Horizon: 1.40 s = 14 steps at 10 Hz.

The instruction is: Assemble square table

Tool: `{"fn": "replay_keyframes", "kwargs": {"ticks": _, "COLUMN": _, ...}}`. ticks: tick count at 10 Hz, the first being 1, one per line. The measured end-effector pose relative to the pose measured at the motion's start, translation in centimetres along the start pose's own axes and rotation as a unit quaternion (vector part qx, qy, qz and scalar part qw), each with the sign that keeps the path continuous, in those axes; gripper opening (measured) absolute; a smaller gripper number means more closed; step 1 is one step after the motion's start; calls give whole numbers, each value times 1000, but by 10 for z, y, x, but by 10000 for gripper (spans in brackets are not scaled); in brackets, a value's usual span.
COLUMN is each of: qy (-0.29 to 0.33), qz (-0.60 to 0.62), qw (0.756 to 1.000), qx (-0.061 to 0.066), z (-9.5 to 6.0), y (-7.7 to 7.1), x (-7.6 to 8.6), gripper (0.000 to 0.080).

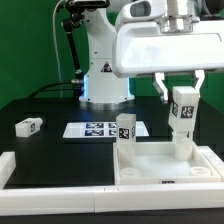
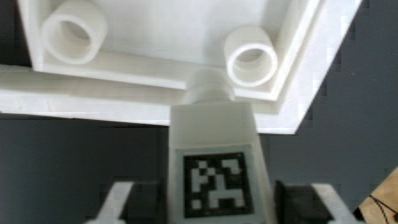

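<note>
Exterior view: square slab (image 1: 165,160) at the bench's near edge, first leg (image 1: 125,130) standing in it; fingers (image 1: 162,88) clench a second leg (image 1: 183,110) over its corner; third leg (image 1: 28,126) lies loose. Wrist view: the second leg nears an empty socket (image 2: 254,60). Three legs likely remain to be fixed.

standing leg (image 1: 125,130) on slab (image 1: 160,162), held leg (image 1: 183,108) above
</note>
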State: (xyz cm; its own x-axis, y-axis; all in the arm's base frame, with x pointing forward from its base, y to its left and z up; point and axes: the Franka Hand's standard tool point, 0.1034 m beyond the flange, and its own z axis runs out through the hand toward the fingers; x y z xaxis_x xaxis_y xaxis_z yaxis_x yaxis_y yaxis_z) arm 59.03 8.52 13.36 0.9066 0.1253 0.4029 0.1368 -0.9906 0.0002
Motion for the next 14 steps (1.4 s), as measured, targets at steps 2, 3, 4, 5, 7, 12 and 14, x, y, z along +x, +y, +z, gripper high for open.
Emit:
{"fn": "replay_keyframes", "kwargs": {"ticks": 2, "qy": 1, "qz": 5, "qw": 1000, "qx": 3, "z": 2, "y": -1, "x": 2, "gripper": 290}}
{"fn": "replay_keyframes", "kwargs": {"ticks": 3, "qy": 1, "qz": 5, "qw": 1000, "qx": 3, "z": 3, "y": -1, "x": 1, "gripper": 290}}
{"fn": "replay_keyframes", "kwargs": {"ticks": 4, "qy": 1, "qz": 5, "qw": 1000, "qx": 3, "z": 3, "y": -1, "x": 1, "gripper": 290}}
{"fn": "replay_keyframes", "kwargs": {"ticks": 5, "qy": 0, "qz": 5, "qw": 1000, "qx": 3, "z": 3, "y": -1, "x": 1, "gripper": 290}}
{"fn": "replay_keyframes", "kwargs": {"ticks": 7, "qy": 17, "qz": 10, "qw": 1000, "qx": -6, "z": 11, "y": -1, "x": 0, "gripper": 290}}
{"fn": "replay_keyframes", "kwargs": {"ticks": 12, "qy": 24, "qz": 25, "qw": 999, "qx": -5, "z": 32, "y": -19, "x": 1, "gripper": 290}}
{"fn": "replay_keyframes", "kwargs": {"ticks": 14, "qy": 20, "qz": 24, "qw": 1000, "qx": -3, "z": 38, "y": -28, "x": -3, "gripper": 290}}
